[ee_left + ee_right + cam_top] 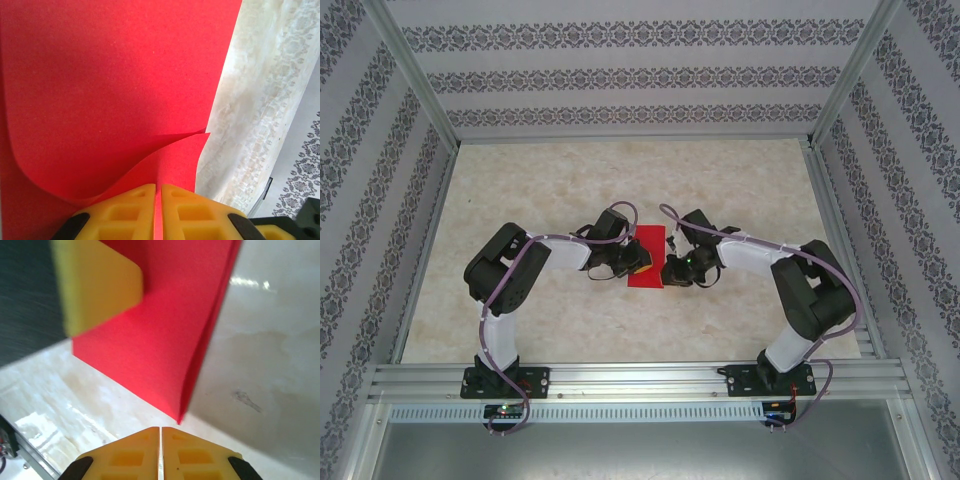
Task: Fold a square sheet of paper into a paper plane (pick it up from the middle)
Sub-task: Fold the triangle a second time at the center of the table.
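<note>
arms: left arm (505, 275), right arm (800, 285), black joint housings, white links | cables (667, 213): lilac, looped along each arm | bases (505, 382): black plates | left hand (158, 189), right hand (159, 431): yellow fingers (135, 210), square recessed pockets, black mounts

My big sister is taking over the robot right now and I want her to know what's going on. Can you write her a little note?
Left gripper: shut on the red paper, pinching an edge of it.
Right gripper: nearly shut, with nothing between its fingers. A corner of the paper sits just ahead of its tips.
Paper: in the middle of the table, between the two grippers, with two layers showing.
Done: it looks folded over once into a narrow rectangle.
Left: the nose and wing folds. There is no plane shape yet.
</note>
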Robot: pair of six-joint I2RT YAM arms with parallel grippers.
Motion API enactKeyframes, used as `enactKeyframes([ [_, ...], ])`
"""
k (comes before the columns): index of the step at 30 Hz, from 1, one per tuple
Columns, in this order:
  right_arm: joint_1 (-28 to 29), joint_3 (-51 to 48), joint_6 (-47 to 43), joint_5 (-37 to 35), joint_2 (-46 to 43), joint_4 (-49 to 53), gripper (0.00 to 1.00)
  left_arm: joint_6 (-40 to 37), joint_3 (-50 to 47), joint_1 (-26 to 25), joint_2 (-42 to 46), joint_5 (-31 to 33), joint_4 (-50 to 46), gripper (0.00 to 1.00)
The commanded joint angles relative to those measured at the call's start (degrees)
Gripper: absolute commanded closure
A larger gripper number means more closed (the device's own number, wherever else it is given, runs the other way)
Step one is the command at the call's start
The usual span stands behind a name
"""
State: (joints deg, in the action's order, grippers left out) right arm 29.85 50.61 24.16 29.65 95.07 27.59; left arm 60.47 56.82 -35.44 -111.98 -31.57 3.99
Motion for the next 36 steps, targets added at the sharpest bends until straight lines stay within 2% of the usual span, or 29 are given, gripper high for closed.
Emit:
enactKeyframes([
  [1,-0.34,3.43,1.38,-0.25,1.63,-2.14,0.90,-0.09,-1.12,-0.33,-1.36,5.06,-6.59,0.86],
  [6,0.72,5.61,1.38,-0.63,6.01,-2.92,0.90,-0.44,-0.92,-0.34,-1.31,4.64,-6.54,0.86],
  [14,0.04,3.49,0.22,-3.25,8.93,-1.90,0.91,-2.56,0.19,-0.34,-1.32,3.98,-7.21,0.86],
  [25,-0.75,-0.26,-1.97,-7.40,9.34,2.03,0.91,-10.21,4.11,1.29,-0.94,5.44,-11.11,0.83],
  [36,-0.98,-0.47,-1.93,-7.94,9.37,2.26,0.92,-14.34,6.79,4.86,-2.29,7.21,-14.46,0.83],
])
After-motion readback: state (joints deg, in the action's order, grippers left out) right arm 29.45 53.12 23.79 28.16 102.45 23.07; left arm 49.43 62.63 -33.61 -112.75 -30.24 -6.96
